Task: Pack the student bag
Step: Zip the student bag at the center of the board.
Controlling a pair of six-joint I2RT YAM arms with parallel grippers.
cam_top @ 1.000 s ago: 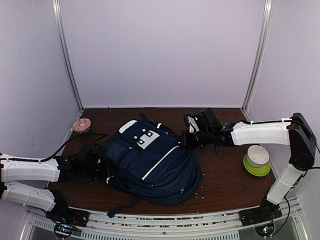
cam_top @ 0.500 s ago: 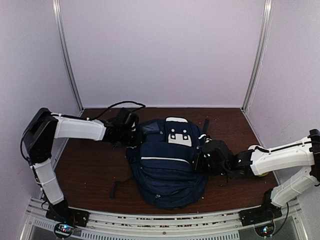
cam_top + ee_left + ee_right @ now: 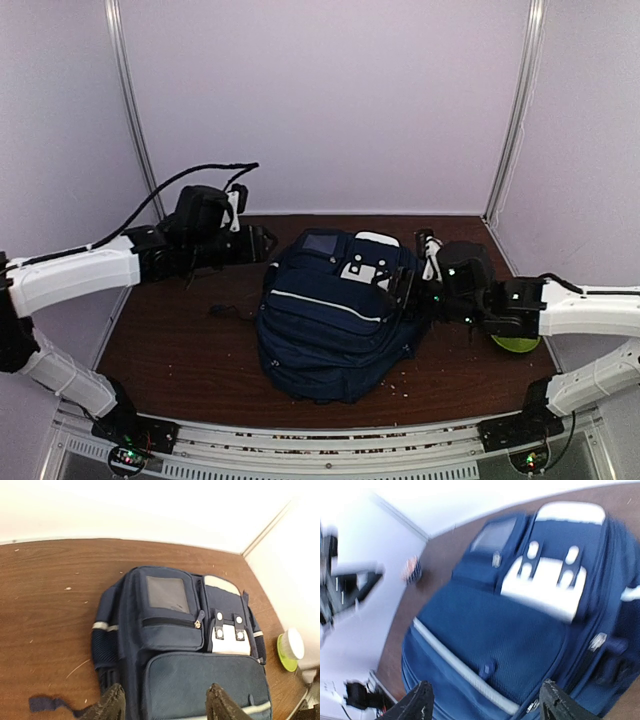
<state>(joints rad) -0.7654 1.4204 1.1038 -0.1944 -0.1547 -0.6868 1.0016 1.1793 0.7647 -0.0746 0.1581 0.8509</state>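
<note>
The table (image 3: 170, 350) is brown wood, with crumbs scattered toward the near edge. The student bag (image 3: 335, 320) lies at its middle, front face up, base nearest and top toward the far wall. A loose strap (image 3: 225, 312) trails off its left side.

Handling, as assessed: the bag is soft fabric and bulky, and it will slump and fold rather than keep its shape. It is probably light if unfilled, and it is not fragile. Sound holds are the zip pull (image 3: 198, 624) on the small front pocket, the strap, or a pinched fold at a side seam. The broad panels look too flat to pinch. Every zip in view appears closed, so opening a compartment is judged the first need.

The right gripper (image 3: 487, 705) is at the bag's right side, jaws spread wide with nothing between them. The view is blurred, so contact with the fabric cannot be confirmed. The left gripper (image 3: 165, 707) hangs above the table off the bag's far-left corner, jaws likewise wide and empty, seemingly clear of the bag.

Farther back, white patches (image 3: 227, 632) and a grey window pocket (image 3: 167, 594) mark the bag's top. A green plate (image 3: 286, 659) carrying a white bowl (image 3: 294, 642) sits to the right.
</note>
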